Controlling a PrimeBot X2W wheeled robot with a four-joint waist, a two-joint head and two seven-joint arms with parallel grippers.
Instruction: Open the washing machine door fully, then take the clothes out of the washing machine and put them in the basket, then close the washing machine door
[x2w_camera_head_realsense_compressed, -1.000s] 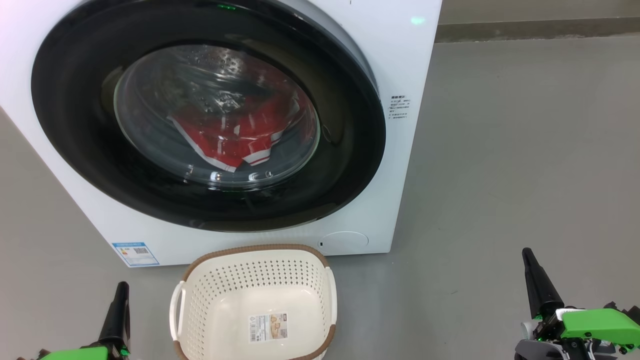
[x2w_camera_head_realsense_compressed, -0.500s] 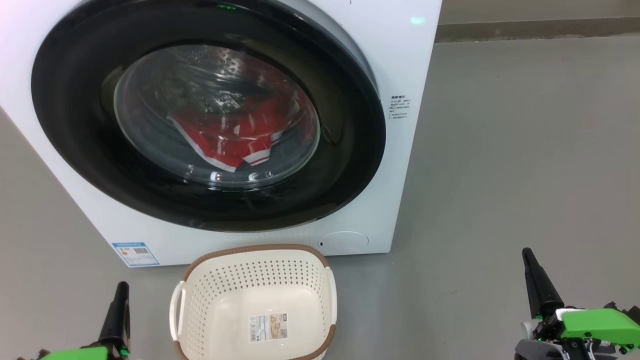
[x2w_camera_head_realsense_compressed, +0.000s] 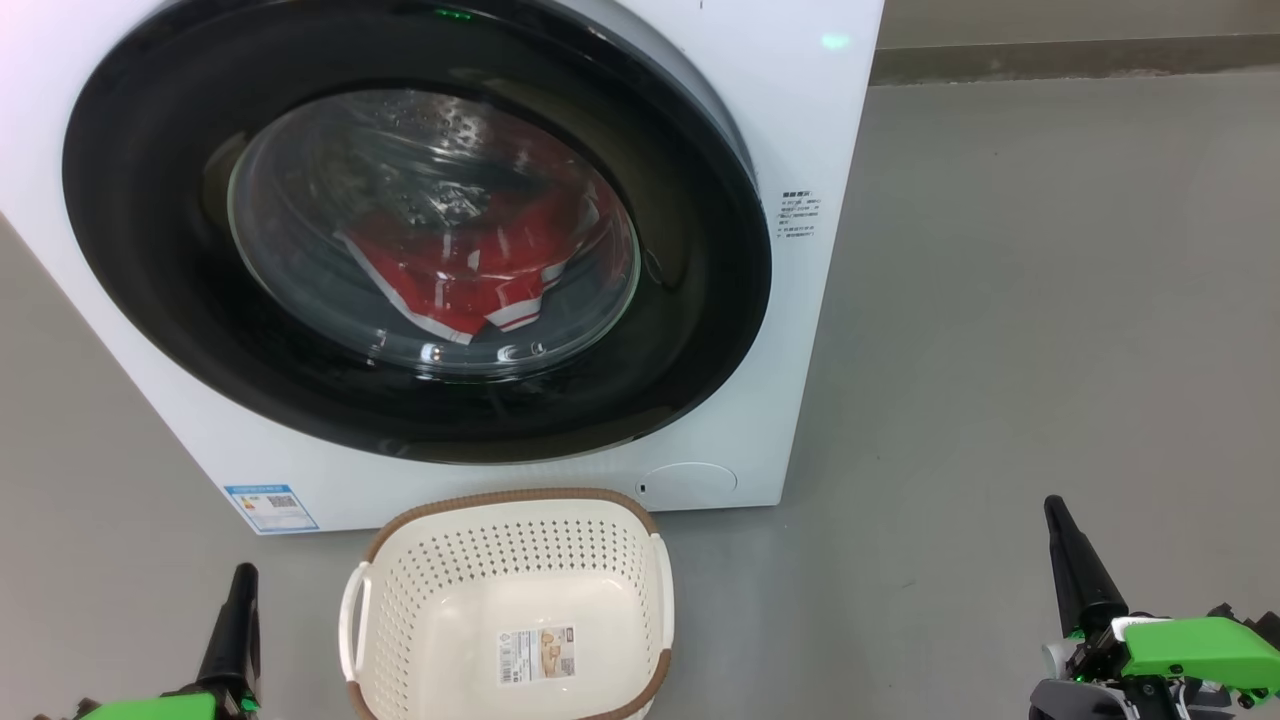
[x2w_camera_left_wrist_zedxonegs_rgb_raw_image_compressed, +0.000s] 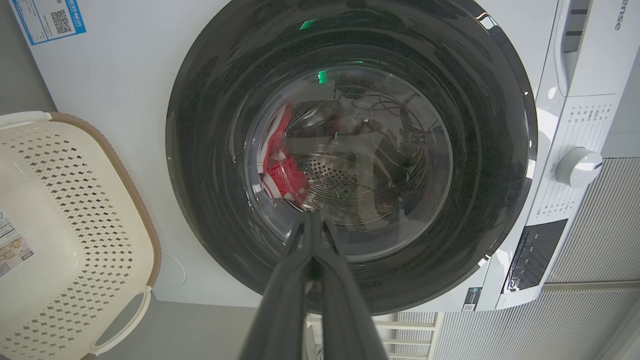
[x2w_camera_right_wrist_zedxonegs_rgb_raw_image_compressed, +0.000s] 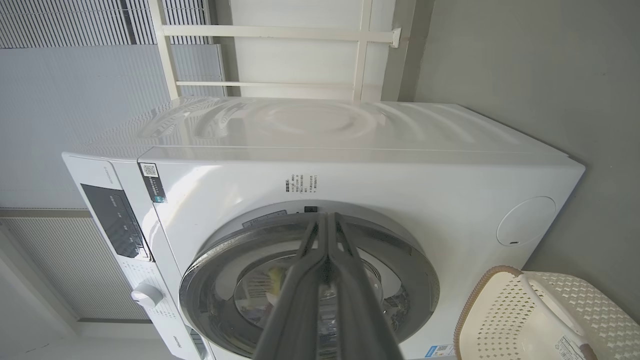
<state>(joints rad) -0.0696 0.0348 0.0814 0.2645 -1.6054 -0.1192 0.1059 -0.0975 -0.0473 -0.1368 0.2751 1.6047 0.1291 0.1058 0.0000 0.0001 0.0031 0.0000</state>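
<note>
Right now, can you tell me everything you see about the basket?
The basket is small, cream-white and looks like plastic, a rounded rectangle with walls full of little holes. A brown woven-look rim runs round its top, and white handles sit on its sides. It stands upright on the grey floor, just in front of the washer; whether they touch I cannot tell. Nothing lies inside but a paper label on its bottom.

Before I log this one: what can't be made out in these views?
Head view: clothes sit behind the washing machine door glass; glare hides their full shape.
Head view: basket near rim is cut off by the bottom edge.
Head view: blue label print is too small to read.
</note>
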